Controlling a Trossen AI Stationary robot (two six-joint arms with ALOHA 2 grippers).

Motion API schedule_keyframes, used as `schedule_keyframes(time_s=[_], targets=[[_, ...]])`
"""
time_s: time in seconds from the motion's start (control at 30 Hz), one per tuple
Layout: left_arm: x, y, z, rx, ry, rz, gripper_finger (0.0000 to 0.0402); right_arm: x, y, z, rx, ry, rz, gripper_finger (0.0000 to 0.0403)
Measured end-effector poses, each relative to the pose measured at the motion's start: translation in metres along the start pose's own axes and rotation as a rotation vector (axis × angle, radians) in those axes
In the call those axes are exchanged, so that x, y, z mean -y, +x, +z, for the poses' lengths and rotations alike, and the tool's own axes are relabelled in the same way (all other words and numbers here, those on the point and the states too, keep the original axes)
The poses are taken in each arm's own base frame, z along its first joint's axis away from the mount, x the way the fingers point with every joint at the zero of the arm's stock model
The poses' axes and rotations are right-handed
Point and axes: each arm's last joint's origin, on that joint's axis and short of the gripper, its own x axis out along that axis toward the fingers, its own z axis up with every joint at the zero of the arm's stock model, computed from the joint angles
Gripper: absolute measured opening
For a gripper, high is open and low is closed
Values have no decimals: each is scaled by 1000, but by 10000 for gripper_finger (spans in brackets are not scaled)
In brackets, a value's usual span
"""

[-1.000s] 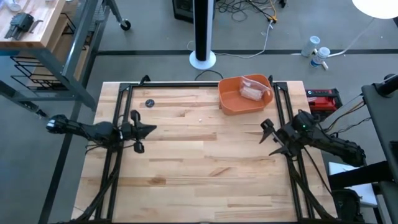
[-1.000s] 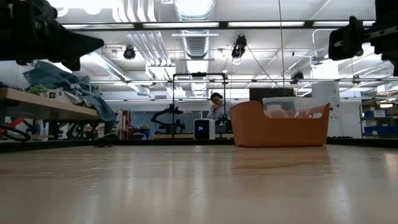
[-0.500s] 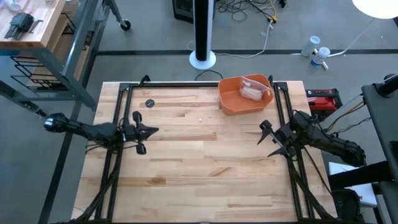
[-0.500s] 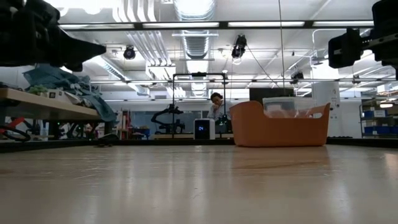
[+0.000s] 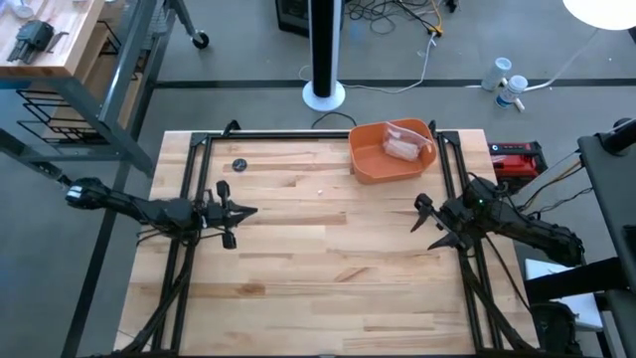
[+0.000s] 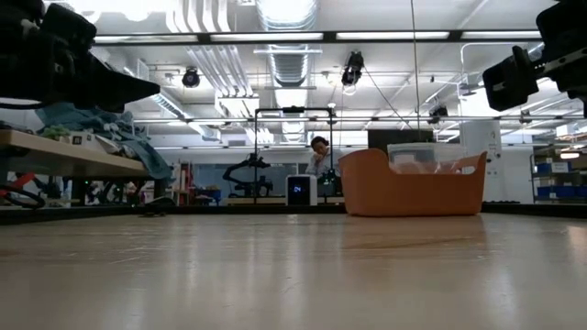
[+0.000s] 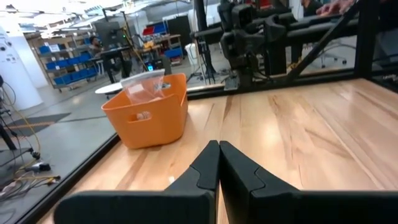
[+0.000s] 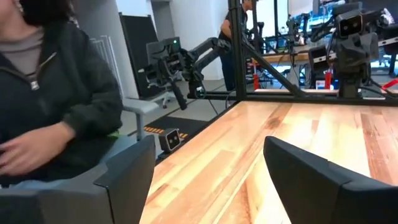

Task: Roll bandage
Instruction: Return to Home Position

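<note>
Bandage [image 5: 402, 148] is seen in the high view as a pale pinkish roll inside a clear zip bag [image 5: 409, 133]. The bag is lodged in the orange tub [image 5: 360, 159], which stands at the far edge of the worktop [image 5: 318, 278]. The left gripper [image 5: 242, 212] is held over the worktop well apart from the tub, toward the left arm's side of it. The right gripper [image 5: 425, 221] is held near the tub's right-hand corner, apart from it and on its near side, with the fingers spread and empty. A small dark disc [image 5: 239, 165] is left on the wood, well apart from the tub on the left arm's side.

In the low view the tub [image 6: 413, 191] is shown standing on the worktop and the bag [image 6: 417, 154] rises above its rim. The bandage cannot be made out clearly there. Both grippers are kept high above the surface, one to each side of the tub.

In the left wrist view the left gripper's fingers [image 7: 205, 171] are shown pressed together with nothing between them. The tub [image 7: 149, 121] is seen beyond them across bare wood, with the bag [image 7: 144, 86] standing up from it.

In the right wrist view the right gripper's fingers [image 8: 311, 177] are held wide apart over the worktop. A person [image 8: 56, 93] in a dark top is seated beside it.
</note>
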Motion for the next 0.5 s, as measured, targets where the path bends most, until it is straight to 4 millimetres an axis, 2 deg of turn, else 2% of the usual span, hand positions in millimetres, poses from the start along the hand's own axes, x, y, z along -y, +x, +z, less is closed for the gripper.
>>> schedule_keyframes(time_s=[0.37, 0.5], targets=[[3, 4, -7, -66, 30, -12, 0, -10, 7, -1, -10, -11, 130, 286], [4, 6, -9, -88, 41, -16, 0, -11, 9, -3, 12, -396, 126, 295]])
